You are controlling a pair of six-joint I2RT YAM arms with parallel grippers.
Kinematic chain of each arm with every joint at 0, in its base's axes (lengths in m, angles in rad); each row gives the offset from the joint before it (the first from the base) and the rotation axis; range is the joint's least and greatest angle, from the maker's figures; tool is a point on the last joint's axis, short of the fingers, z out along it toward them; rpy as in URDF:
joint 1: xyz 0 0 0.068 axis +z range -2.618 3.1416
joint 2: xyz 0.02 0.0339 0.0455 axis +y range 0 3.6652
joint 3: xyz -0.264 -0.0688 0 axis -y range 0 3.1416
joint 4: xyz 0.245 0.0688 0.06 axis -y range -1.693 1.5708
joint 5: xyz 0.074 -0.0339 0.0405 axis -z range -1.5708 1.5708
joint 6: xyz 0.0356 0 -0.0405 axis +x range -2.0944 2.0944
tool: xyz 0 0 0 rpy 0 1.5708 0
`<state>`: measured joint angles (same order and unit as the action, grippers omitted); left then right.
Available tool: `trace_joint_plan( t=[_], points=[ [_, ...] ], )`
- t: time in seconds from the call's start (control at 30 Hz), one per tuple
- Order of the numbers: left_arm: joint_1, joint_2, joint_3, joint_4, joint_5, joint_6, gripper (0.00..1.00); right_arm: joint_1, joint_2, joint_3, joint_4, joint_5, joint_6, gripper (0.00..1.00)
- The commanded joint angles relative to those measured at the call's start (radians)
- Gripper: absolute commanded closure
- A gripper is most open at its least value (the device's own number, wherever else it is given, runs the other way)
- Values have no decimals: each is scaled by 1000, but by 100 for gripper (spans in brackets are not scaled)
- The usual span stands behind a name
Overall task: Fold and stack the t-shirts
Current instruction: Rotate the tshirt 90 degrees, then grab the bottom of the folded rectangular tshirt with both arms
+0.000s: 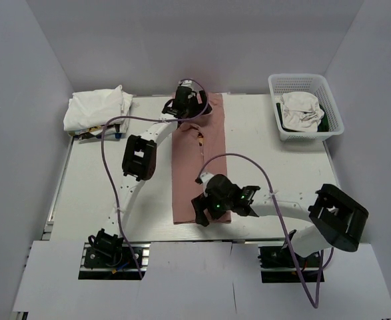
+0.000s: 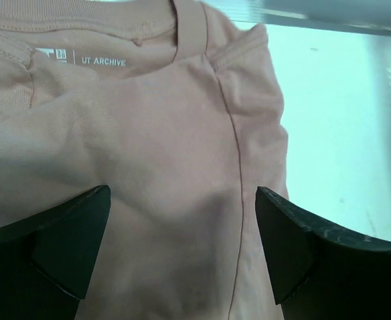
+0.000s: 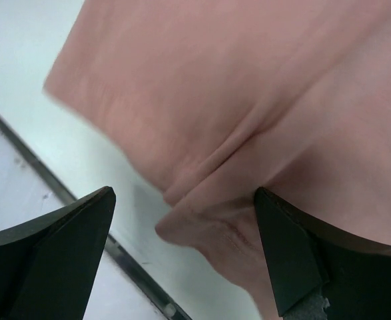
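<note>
The dusty-pink t-shirt [image 1: 198, 167] lies folded into a long narrow strip down the middle of the table. My left gripper [image 1: 183, 101] hangs open over its collar end; the left wrist view shows the neckband and label [image 2: 102, 61] with the open fingers [image 2: 68, 240] above the cloth. My right gripper [image 1: 208, 207] is open over the near hem end; in the right wrist view a folded corner of the pink shirt [image 3: 248, 153] lies between the fingers [image 3: 295, 260]. A folded white t-shirt [image 1: 96, 109] sits at the far left. Another white one [image 1: 300, 110] is crumpled in the basket.
A white mesh basket [image 1: 280, 127] stands at the far right, with something dark green beside the shirt in it. The white shirt at far left rests on a small flat object [image 1: 95, 137]. Purple cables loop over both arms. The table's near edge [image 3: 82, 207] runs close under the right gripper.
</note>
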<state>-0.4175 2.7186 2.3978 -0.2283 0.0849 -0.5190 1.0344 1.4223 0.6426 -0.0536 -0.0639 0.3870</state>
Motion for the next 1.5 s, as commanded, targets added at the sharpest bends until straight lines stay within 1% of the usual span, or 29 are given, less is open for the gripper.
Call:
trace_joint_plan(
  t=[0.0, 0.1, 0.13, 0.2, 0.27, 0.37, 0.47, 0.53, 0.57, 0.6, 0.63, 0.7, 0.73, 0.77, 0.8, 0.83, 0.87, 0.9, 0.97, 1.0, 1.03, 1.1, 1.13, 1.17, 1.2, 1.3, 1.33, 1.37, 1.47],
  points=[
    [-21, 52, -35, 118, 113, 20, 0, 68, 73, 25, -156, -108, -83, 10],
    [-21, 52, -58, 213, 159, 20, 0, 104, 90, 60, -176, -22, -94, 10],
    [-21, 52, -58, 213, 159, 20, 0, 108, 93, 71, -189, -5, -94, 10],
    [-21, 33, -39, 213, 136, 20, 0, 121, 80, 98, -209, 91, -92, 10],
    [-21, 9, -29, 204, 124, 20, 0, 113, 60, 106, -212, 130, -96, 10],
    [-21, -65, -29, 204, 101, 42, 0, 142, 38, 124, -210, 205, -109, 10],
    [-21, -163, -29, 193, 79, 39, 0, 145, -48, 147, -204, 268, -125, 10],
    [-21, -226, -44, 211, 119, 30, 0, 144, -111, 138, -178, 302, -137, 10],
    [-11, -290, -45, 211, 148, 30, 0, 144, -164, 132, -142, 303, -137, 10],
    [-10, -324, -45, 196, 168, 30, 0, 139, -190, 124, -106, 286, -140, 10],
    [-10, -356, -57, 154, 183, 30, 0, 139, -262, 99, -79, 277, -139, 10],
    [-10, -482, -92, 2, 213, 30, 0, 136, -328, 68, -66, 301, -103, 10],
    [-10, -541, -221, -20, 242, 30, 0, 136, -338, 62, -71, 312, -85, 10],
    [-10, -607, -312, -34, 242, 30, 0, 135, -353, 46, -74, 349, -70, 10],
    [-20, -752, -418, -34, 242, 21, 0, 130, -365, 42, -100, 393, 8, 10],
    [-20, -828, -645, 25, 242, 20, 0, 125, -393, 25, -126, 430, 35, 10],
    [-29, -902, -760, 59, 228, 8, 0, 121, -402, 6, -138, 450, 70, 10],
    [-29, -1031, -969, 129, 228, -12, 0, 110, -427, -20, -165, 469, 104, 10],
    [-29, -1146, -1136, 130, 199, -94, 0, 90, -444, -47, -193, 499, 169, 10],
    [-29, -1193, -1208, 130, 182, -116, 0, 84, -445, -52, -240, 506, 202, 10],
    [-43, -1235, -1336, 130, 182, -136, 0, 60, -448, -63, -261, 515, 219, 10],
    [-52, -1319, -1407, 49, 182, -150, 0, 49, -459, -70, -297, 492, 254, 10],
    [-63, -1338, -1433, -19, 182, -150, 0, 32, -464, -81, -298, 471, 256, 10],
    [-75, -1358, -1444, -142, 182, -150, 0, 27, -483, -102, -298, 457, 253, 10],
    [-84, -1410, -1491, -181, 182, -150, 0, 24, -491, -124, -276, 434, 239, 10],
    [-116, -1484, -1615, -261, 197, -159, 0, -3, -497, -159, -241, 351, 227, 10],
    [-130, -1494, -1635, -294, 197, -159, 0, 0, -491, -165, -238, 288, 225, 10],
    [-130, -1494, -1654, -349, 208, -159, 0, -8, -481, -178, -230, 264, 222, 10],
    [-159, -1494, -1717, -384, 226, -168, 0, -17, -459, -195, -200, 187, 245, 10]
  ],
)
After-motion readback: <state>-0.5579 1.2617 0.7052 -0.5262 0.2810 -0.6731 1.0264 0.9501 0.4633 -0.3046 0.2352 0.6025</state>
